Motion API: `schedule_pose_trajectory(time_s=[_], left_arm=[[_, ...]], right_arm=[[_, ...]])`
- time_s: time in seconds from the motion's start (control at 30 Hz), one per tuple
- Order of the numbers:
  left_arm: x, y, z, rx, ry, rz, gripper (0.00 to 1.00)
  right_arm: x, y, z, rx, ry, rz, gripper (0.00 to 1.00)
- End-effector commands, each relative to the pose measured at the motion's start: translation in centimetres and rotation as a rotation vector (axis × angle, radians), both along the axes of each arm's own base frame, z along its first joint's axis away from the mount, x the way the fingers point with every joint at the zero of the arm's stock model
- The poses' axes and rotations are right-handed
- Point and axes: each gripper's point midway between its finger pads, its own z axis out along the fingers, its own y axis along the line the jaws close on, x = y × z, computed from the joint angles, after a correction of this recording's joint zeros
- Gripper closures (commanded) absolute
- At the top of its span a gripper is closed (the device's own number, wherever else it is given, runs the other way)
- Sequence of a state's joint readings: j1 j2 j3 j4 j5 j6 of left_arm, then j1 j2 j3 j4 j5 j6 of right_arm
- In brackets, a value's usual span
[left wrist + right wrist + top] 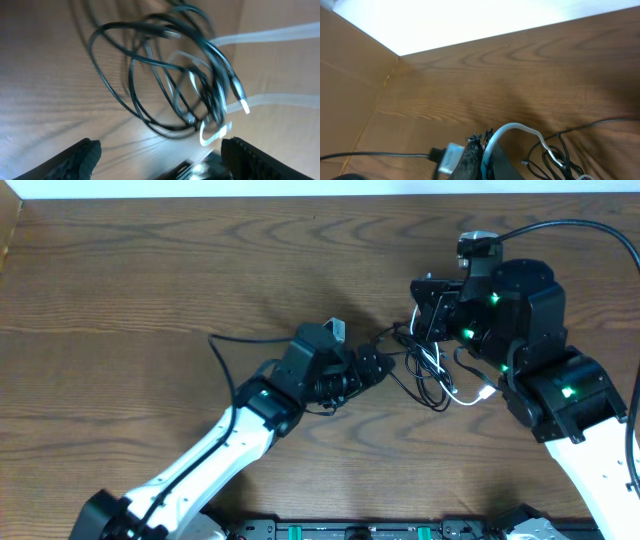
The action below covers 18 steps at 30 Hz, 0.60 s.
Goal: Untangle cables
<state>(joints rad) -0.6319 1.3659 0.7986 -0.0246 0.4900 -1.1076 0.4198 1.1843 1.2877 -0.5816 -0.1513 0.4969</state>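
A tangle of thin black cables (pixel 430 375) with one white cord (pixel 468 398) hangs from my right gripper between the arms. My left gripper (pixel 386 364) is open and empty just left of the tangle. In the left wrist view the black loops (pixel 150 75) and the white cord (pixel 212 134) hang just ahead of its spread fingers (pixel 160 162). My right gripper (pixel 424 322) is over the tangle's far side. In the right wrist view its fingers (pixel 481 150) are shut on the white cord (pixel 520 128), and the left arm's silver wrist camera is beyond them.
A thin black camera wire runs left from the left arm's wrist. The thick black arm wire (pixel 575 225) arcs over the right arm. The table's far edge (pixel 485 36) meets a bright white surface. A cardboard wall (pixel 345 90) stands at the table's left end.
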Motion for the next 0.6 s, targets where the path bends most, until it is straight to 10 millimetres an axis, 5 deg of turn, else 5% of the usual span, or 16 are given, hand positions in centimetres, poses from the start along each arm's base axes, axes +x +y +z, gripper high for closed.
schedule_pose_trajectory(time_s=[0.0,0.23,0.57], left_arm=[[1.1,-1.0,-0.9,-0.086,0.189,0.176,0.17],[2.5,-5.3,1.4,-0.274,0.102,0.085,0.16],[2.6,-7.4,-2.1,-0.26,0.133,0.086,0.16]], right_arm=[[-1.2,-0.3,3.0,0.045,-0.063,0.007,0.99],[-2.1,-0.7,2.9,0.037,-0.046,0.007,0.99],[-3.4,0.8,2.7,0.035,-0.033,0.062,0.99]])
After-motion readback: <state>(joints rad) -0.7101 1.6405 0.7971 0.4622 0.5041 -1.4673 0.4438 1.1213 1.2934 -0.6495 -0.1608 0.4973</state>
